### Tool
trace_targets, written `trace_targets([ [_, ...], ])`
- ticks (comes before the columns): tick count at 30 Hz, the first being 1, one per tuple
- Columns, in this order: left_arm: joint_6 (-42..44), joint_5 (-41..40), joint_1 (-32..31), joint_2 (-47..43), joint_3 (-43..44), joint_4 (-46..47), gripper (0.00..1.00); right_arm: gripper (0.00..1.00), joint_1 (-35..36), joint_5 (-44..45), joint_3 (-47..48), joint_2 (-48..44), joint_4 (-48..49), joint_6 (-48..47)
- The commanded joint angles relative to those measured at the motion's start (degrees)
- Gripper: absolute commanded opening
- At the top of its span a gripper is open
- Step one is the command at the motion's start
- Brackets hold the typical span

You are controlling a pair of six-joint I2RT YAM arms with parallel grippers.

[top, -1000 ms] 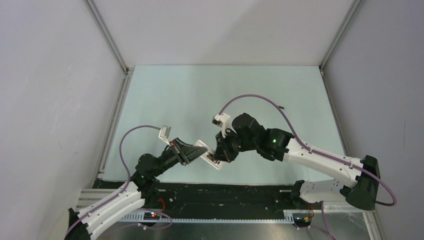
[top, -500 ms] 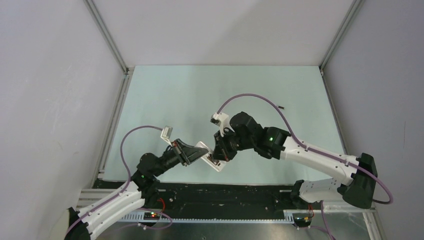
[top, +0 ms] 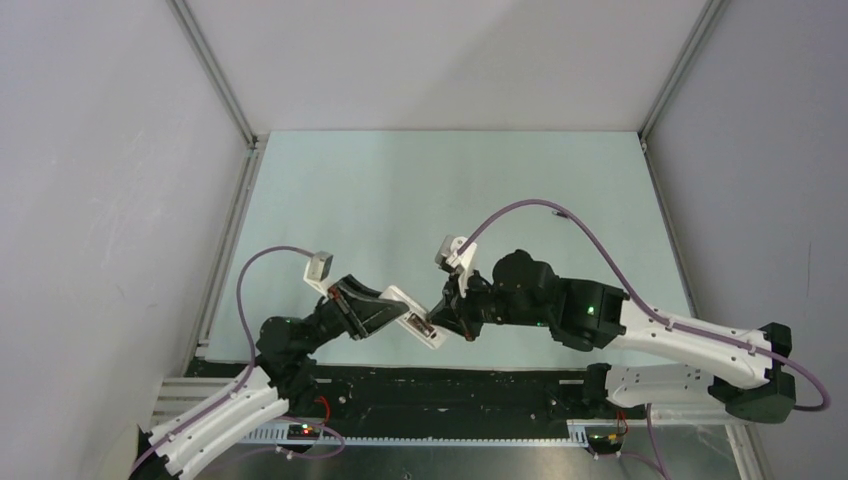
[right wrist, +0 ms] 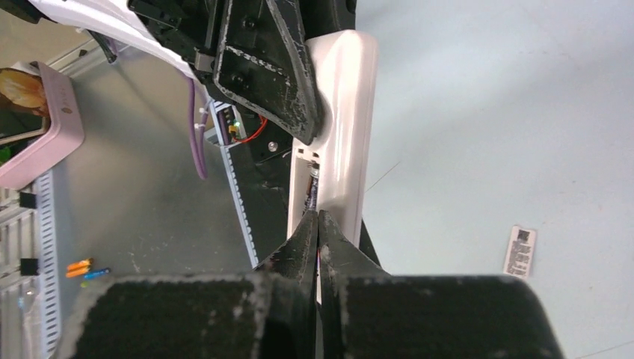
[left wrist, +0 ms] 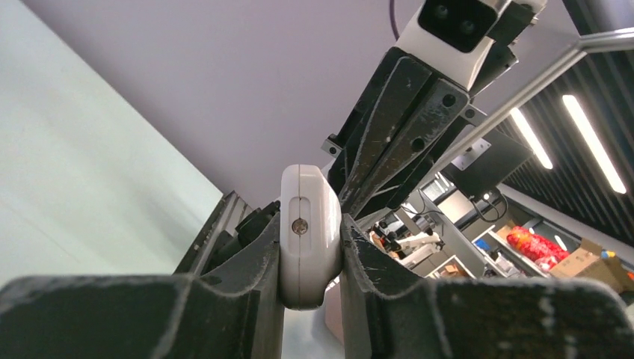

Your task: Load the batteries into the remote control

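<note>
Clamping remote control (left wrist: 306, 224): left fingers (left wrist: 247, 284) | right fingers (right wrist: 303, 247): pressed together, tips at its recess (right wrist: 311, 187)

We raised our right hand slightly at the remote control (top: 415, 318), its fingers (top: 452, 316) reaching it sideways; our left arm (top: 285, 340) pulled back slightly.

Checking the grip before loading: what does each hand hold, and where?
Left hand clamps the slim white rectangular remote control at the end away from its battery recess. Right hand: shut, nothing held.
</note>
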Motion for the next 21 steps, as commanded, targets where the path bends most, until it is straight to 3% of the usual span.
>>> trace_targets([
  [1, 3.61, 1.65, -0.31, -2.53, 2.88, 3.59, 0.00, 0.01, 3.39, 9.36, 0.89, -1.04, 2.05, -3.68],
  [14, 5.65, 0.47, -0.35, -6.26, 2.20, 3.59, 0.00, 0.06, 9.33, 16.18, 0.86, -2.85, 5.86, -6.63],
  [21, 4.01, -0.52, -0.31, -4.43, 1.56, 3.59, 0.00, 0.20, 10.73, 19.62, 0.85, -2.15, 6.18, -6.03],
])
